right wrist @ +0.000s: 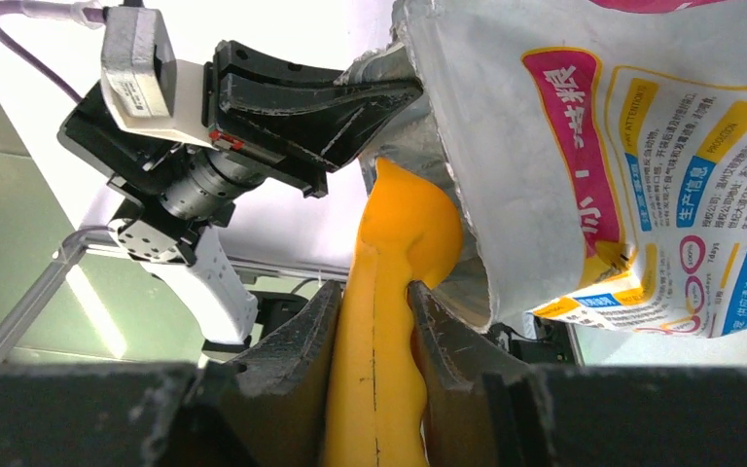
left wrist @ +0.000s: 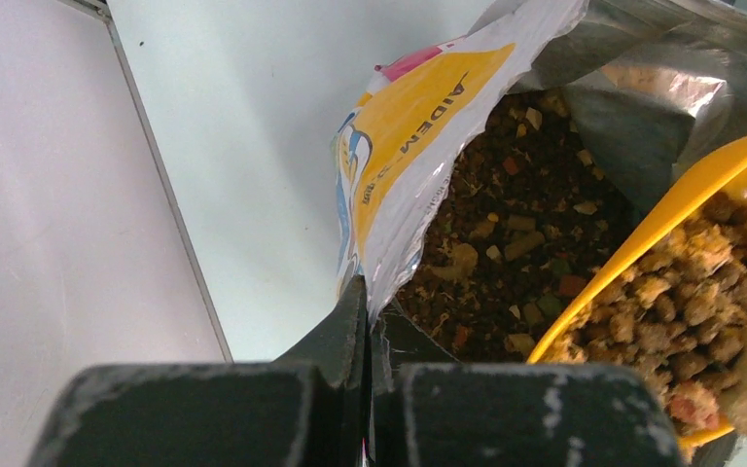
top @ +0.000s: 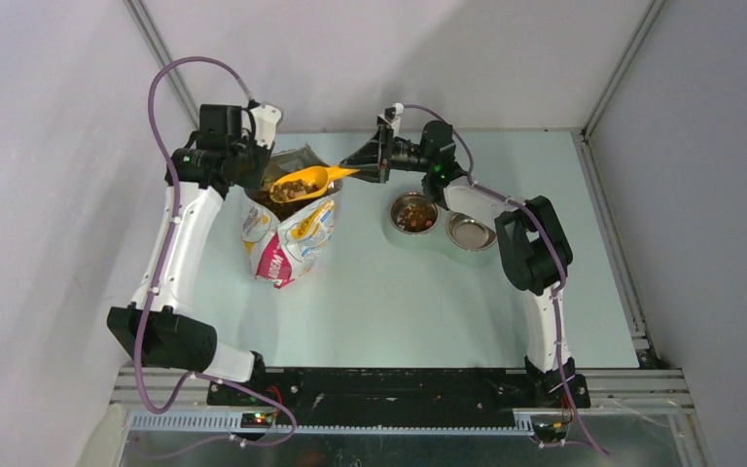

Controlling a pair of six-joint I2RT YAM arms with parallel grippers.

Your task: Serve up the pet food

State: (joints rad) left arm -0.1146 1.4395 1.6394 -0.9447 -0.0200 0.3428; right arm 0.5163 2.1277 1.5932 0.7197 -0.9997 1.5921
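Observation:
The open foil bag (top: pixel 292 233) stands left of centre, and brown kibble (left wrist: pixel 515 243) shows inside it. My left gripper (top: pixel 250 165) is shut on the bag's rim (left wrist: pixel 389 282) at its far left side. My right gripper (top: pixel 368 163) is shut on the handle (right wrist: pixel 374 379) of the yellow scoop (top: pixel 303 181). The scoop is heaped with kibble (left wrist: pixel 686 306) and hangs over the bag's mouth. A double steel bowl stands to the right: its left bowl (top: pixel 414 214) holds kibble, and its right bowl (top: pixel 471 232) is bare.
White walls close in the table (top: pixel 389 311) at the back and both sides. The left arm (right wrist: pixel 195 165) shows behind the bag in the right wrist view. The right arm's elbow (top: pixel 535 243) stands just right of the bowls.

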